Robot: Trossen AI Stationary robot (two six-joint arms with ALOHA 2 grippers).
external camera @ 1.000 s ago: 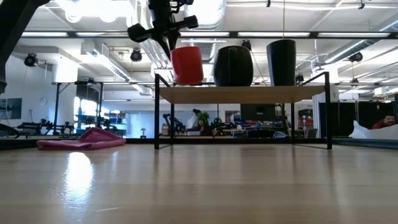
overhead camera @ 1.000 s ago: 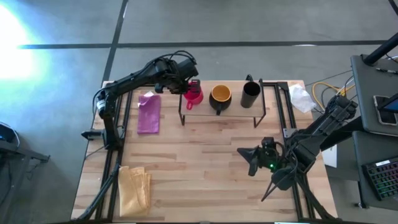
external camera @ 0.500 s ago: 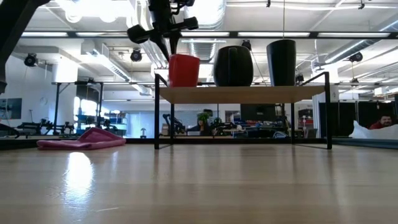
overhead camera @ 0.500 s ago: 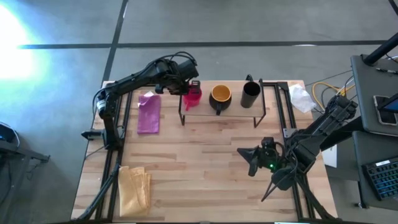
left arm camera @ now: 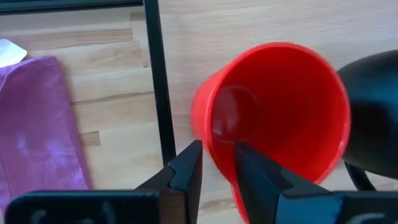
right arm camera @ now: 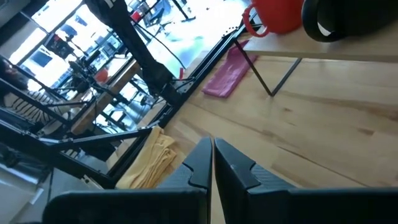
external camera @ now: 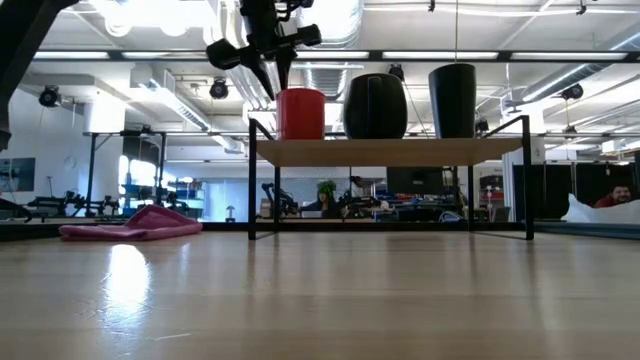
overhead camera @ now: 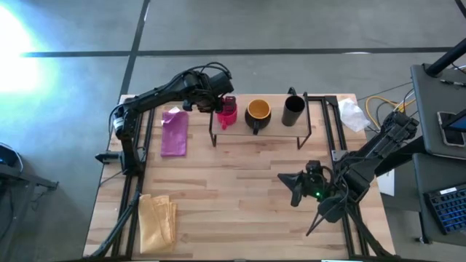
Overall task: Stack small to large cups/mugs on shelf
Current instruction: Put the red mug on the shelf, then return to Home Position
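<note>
Left gripper [left arm camera: 217, 163] has let go of the rim of the red mug [external camera: 300, 112], which sits upright at the left end of the shelf [external camera: 390, 151], beside the dark mug [external camera: 375, 106] and black cup [external camera: 452, 100]. Right gripper [right arm camera: 212, 160] idles with fingers together over the near table.

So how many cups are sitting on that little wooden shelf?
3, in a row: a red mug at the left end, just let go by the left gripper, a dark mug with orange inside in the middle, and a tall black cup at the right.
</note>
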